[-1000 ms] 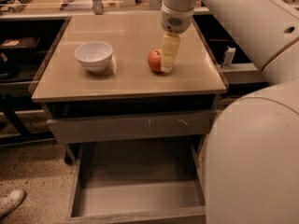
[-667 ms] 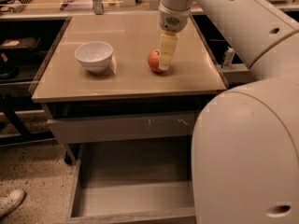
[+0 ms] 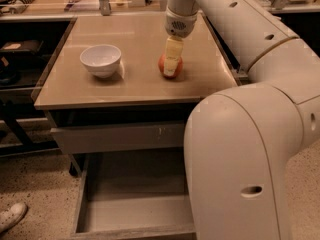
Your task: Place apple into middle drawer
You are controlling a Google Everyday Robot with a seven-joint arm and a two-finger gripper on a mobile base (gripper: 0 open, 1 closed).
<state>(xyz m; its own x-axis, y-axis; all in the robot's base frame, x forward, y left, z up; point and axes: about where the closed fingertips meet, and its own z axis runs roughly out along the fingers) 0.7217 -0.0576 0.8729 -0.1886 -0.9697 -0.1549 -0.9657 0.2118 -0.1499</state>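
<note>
- The middle drawer stands pulled out at the bottom, its flat grey floor bare.
- A white shoe shows on the speckled floor to its left.
- The robot's bulky pale arm fills the right side and reaches back over the table.
- A shut drawer front sits under the tan tabletop.
- The apple rests on the tabletop, right of centre, outside the drawer.
- The gripper points down onto the apple; whether it grasps it cannot be told.
- A white bowl stands to the apple's left, well apart.
</note>
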